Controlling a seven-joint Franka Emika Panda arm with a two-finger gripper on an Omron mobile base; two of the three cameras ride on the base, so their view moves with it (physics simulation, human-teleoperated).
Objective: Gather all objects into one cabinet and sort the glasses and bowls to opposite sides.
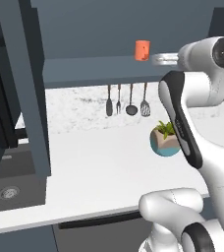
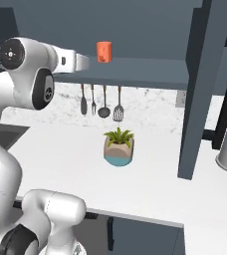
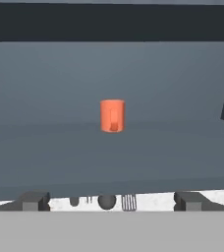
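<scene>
Tool (image 3: 112, 201) wide open, nothing held; both dark fingertips (image 3: 34, 201) sit far apart at the bottom of the hand view. It is aimed level into the open slate-blue wall cabinet (image 1: 99, 69). Orange mug (image 3: 112, 115) dead centre ahead of the tool, well apart from it, upright with its long axis vertical and its handle facing the camera. In the left base view the mug (image 1: 142, 50) stands on the cabinet shelf floor in the upper middle; upper middle in the right base view too (image 2: 104, 51). Arm is raised, forearm sloping steeply up, hand level at shelf height, wrist just short of the shelf edge. Below, on the white surface (image 2: 150, 184): potted plant (image 2: 119, 145) centre frame. Utensils (image 2: 100, 102) hang on the wall under the cabinet. Cabinet door (image 2: 201, 84) stands open at right.
</scene>
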